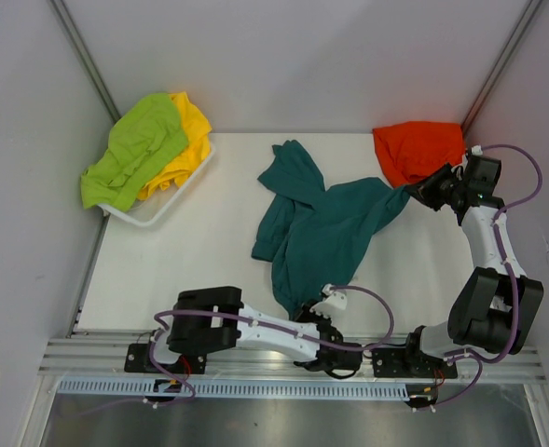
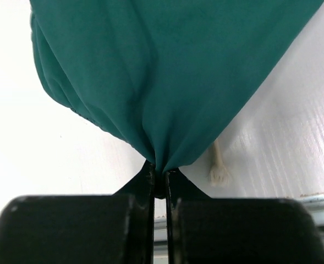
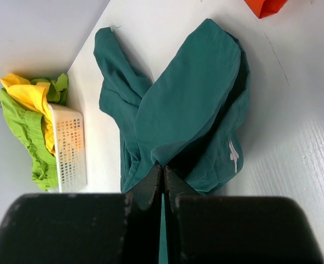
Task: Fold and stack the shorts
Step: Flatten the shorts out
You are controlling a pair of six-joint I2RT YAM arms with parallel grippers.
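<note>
White and perforated, the basket (image 1: 167,209) sat at the far left corner of the table (image 1: 199,270), and we saw lime green shorts (image 1: 134,154) and yellow shorts (image 1: 188,140) heaped in it, spilling over its rim. The table was white, closed in by pale walls; orange shorts (image 1: 418,149) lay at its far right. We found the teal shorts (image 1: 325,233) sprawled mid-table, the left gripper (image 2: 160,177) pinched tight on their near edge, the right gripper (image 3: 163,175) clamped on their right-hand corner.
</note>
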